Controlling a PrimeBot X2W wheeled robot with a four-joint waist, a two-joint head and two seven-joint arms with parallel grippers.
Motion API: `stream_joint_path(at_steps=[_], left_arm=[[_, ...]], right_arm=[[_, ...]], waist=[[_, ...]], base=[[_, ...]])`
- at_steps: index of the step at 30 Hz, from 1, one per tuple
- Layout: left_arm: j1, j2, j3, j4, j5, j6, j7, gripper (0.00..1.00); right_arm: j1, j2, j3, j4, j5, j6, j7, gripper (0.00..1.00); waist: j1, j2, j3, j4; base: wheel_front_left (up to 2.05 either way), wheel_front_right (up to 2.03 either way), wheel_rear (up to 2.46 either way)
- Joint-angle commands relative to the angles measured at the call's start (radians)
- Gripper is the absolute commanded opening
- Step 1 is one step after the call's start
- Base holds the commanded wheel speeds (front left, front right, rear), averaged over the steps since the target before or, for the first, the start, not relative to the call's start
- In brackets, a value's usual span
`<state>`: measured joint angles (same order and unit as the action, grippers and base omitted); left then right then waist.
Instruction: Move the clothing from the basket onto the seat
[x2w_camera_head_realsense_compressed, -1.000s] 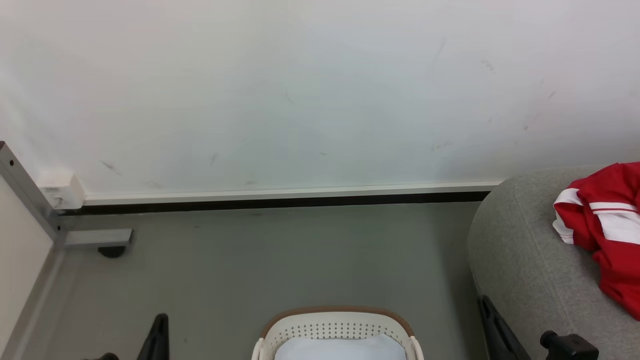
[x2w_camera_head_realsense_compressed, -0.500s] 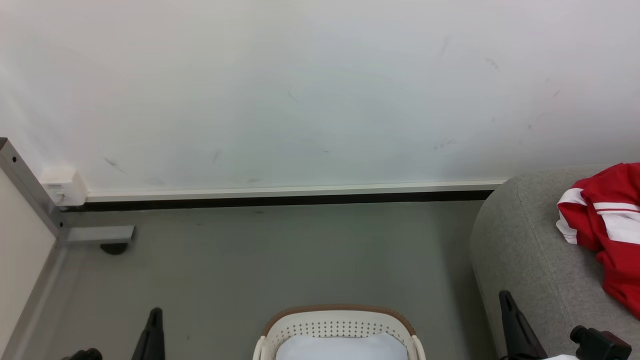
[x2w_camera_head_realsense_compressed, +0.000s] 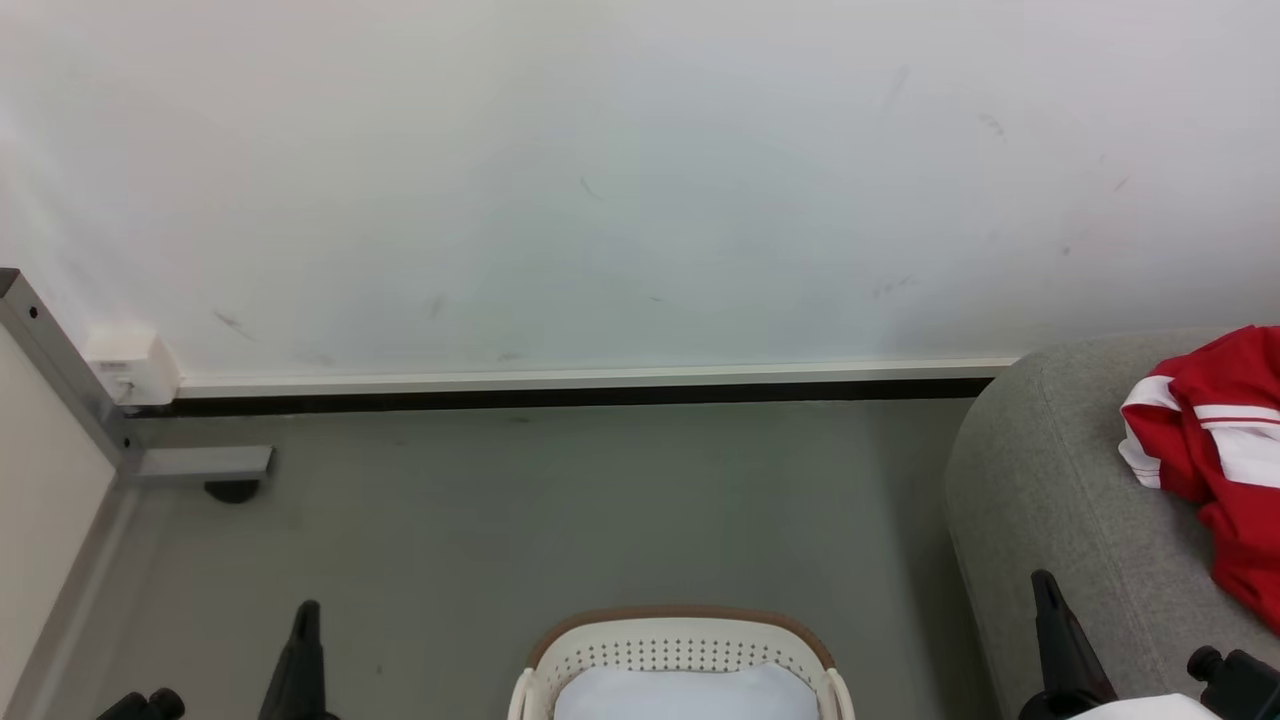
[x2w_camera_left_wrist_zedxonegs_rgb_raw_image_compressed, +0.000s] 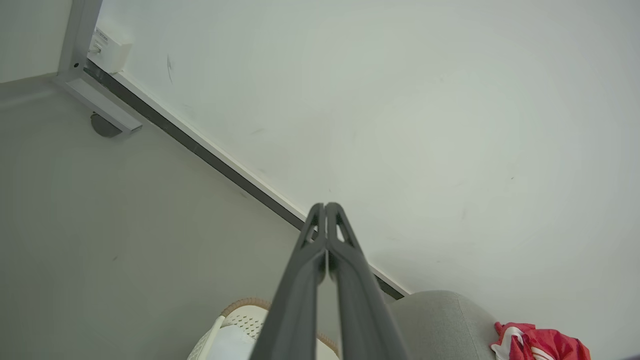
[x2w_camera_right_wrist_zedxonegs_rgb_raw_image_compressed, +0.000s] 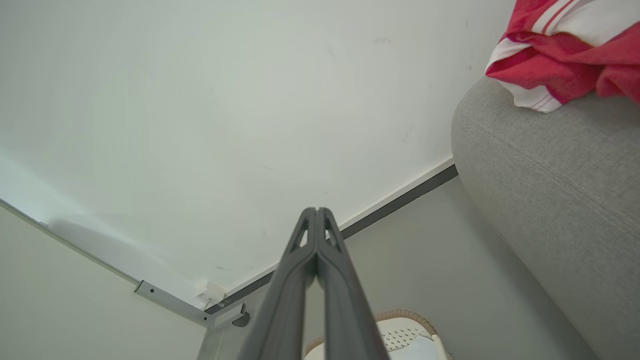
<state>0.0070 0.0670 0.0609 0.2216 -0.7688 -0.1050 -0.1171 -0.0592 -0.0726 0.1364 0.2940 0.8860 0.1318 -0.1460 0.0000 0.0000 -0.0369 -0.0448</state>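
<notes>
Drifting rightward: right gripper (x2w_camera_head_realsense_compressed: 1045, 590), by the seat (x2w_camera_head_realsense_compressed: 1060, 500) left edge, jaws closed, empty; left gripper (x2w_camera_head_realsense_compressed: 306, 615) jaws closed too. Clothing (x2w_camera_head_realsense_compressed: 1220, 450) lying on seat, running off-frame; basket (x2w_camera_head_realsense_compressed: 680, 650) half cropped below.

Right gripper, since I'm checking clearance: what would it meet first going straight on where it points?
Probably the wall, just above the skirting: the right gripper aims there, the seat off to its side. Depth unclear.

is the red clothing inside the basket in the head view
No, the red clothing lies on the grey seat, while the visible part of the basket holds white padding.
</notes>
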Motion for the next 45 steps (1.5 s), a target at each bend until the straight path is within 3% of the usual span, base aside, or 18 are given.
stream_joint_path(at_steps=[1, 45], left_arm=[[-0.024, 0.002, 0.008, -0.015, -0.036, 0.002, 0.01, 0.0], [-0.083, -0.008, 0.037, -0.013, -0.509, 0.005, 0.142, 0.0]], right_arm=[[-0.029, -0.012, -0.009, -0.015, 0.038, -0.001, 0.006, 0.0], [-0.049, -0.045, -0.086, -0.037, 0.499, -0.001, 0.104, 0.0]], waist=[[0.0, 0.0, 0.001, 0.001], [0.0, 0.0, 0.018, 0.022]], base=[[0.0, 0.0, 0.0], [0.0, 0.0, 0.0]])
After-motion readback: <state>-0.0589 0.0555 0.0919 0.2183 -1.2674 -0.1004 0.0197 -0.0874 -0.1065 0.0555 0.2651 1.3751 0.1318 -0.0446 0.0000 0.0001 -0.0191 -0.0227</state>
